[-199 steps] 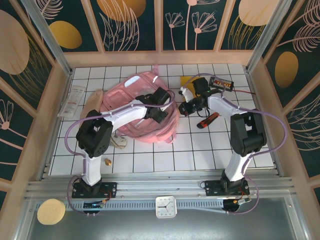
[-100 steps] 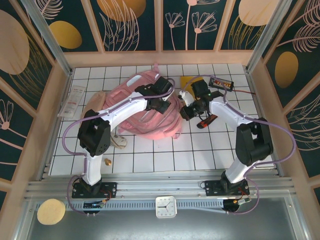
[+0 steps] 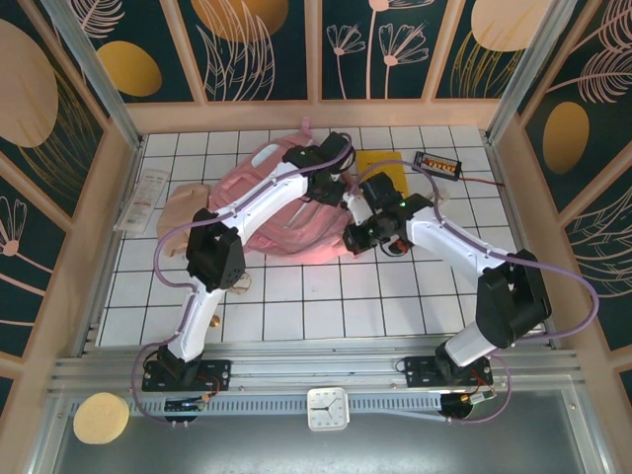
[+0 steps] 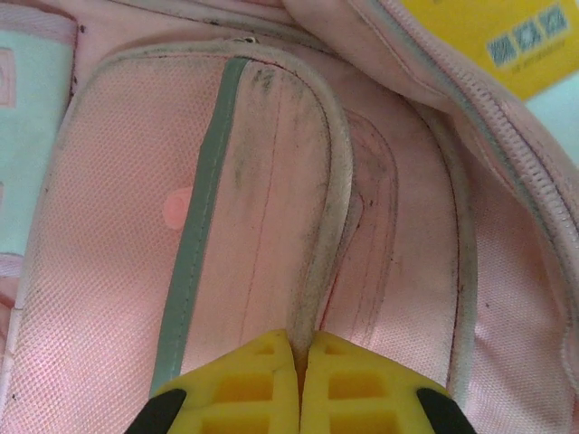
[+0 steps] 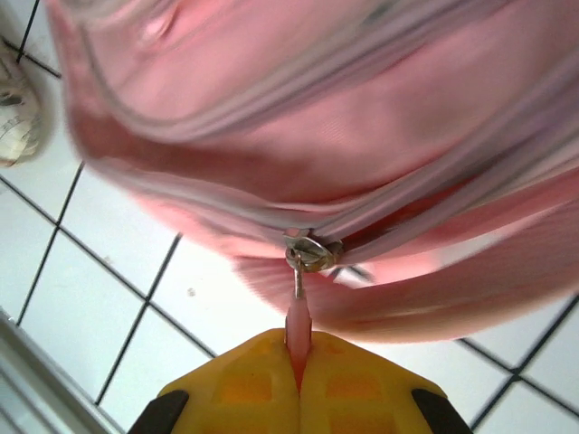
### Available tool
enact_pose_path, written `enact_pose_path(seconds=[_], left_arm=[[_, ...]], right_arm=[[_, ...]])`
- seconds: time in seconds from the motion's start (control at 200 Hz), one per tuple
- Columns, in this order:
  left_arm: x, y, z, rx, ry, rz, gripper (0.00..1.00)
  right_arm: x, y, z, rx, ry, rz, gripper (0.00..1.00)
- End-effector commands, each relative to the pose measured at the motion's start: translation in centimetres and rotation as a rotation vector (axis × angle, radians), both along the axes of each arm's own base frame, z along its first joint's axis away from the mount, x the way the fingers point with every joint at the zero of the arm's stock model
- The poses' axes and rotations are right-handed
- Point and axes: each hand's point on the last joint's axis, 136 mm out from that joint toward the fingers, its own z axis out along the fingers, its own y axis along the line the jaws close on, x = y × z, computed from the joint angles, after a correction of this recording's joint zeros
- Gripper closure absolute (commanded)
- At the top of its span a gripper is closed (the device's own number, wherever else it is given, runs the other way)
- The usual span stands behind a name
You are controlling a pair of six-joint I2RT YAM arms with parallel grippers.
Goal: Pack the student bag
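The student bag (image 3: 281, 207), pale pink fabric, lies on the white tiled table left of centre. My left gripper (image 3: 330, 180) reaches over the bag's far right side. In the left wrist view it (image 4: 301, 351) is shut on the grey piped edge of a bag (image 4: 244, 199) pocket. My right gripper (image 3: 354, 237) is at the bag's near right edge. In the right wrist view it (image 5: 298, 360) is shut on the pink zipper pull (image 5: 298, 318), which hangs from the metal slider (image 5: 308, 252) on the bag (image 5: 344, 117).
A yellow book (image 3: 381, 164) lies just right of the bag, also in the left wrist view (image 4: 493, 36). A small dark device (image 3: 437, 163) sits at the back right. A clear packet (image 3: 144, 197) and a tan item (image 3: 178, 211) lie left. A white crumpled thing (image 3: 237, 281) lies near the bag.
My left gripper has moved toward the far side, holding the bag's edge. My right gripper has slid left and nearer along the bag with the zipper pull. The bag shifted.
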Motion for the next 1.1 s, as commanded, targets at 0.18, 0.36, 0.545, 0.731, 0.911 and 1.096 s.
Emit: enact_pose_path(seconds=[0.18, 0.36, 0.545, 0.731, 0.911, 1.096], left_arm=[[3.6, -1.1, 4.5, -0.242, -0.017, 0.174, 1.00], [3.3, -2.2, 4.6, -0.324, 0.027, 0.199, 1.00], [3.9, -3.5, 4.7, -0.426, 0.059, 0.237, 1.00], [3.9, -4.5, 4.7, -0.489, 0.095, 0.259, 1.00], [4.3, -5.2, 5.3, -0.532, 0.089, 0.258, 1.00], [4.0, -5.3, 5.6, -0.540, 0.097, 0.251, 1.00]], right_arm=[[-1.6, 2.4, -0.3, 0.062, 0.059, -0.183, 1.00], [-1.1, 6.4, 0.2, 0.120, 0.017, -0.197, 1.00], [-2.4, 10.1, -0.8, 0.131, 0.031, -0.169, 1.00], [-1.9, 12.5, -1.3, 0.186, 0.021, -0.220, 1.00], [-1.8, 17.7, -0.4, 0.332, 0.009, -0.147, 1.00], [-1.3, 22.2, -1.0, 0.402, -0.011, -0.064, 1.00]])
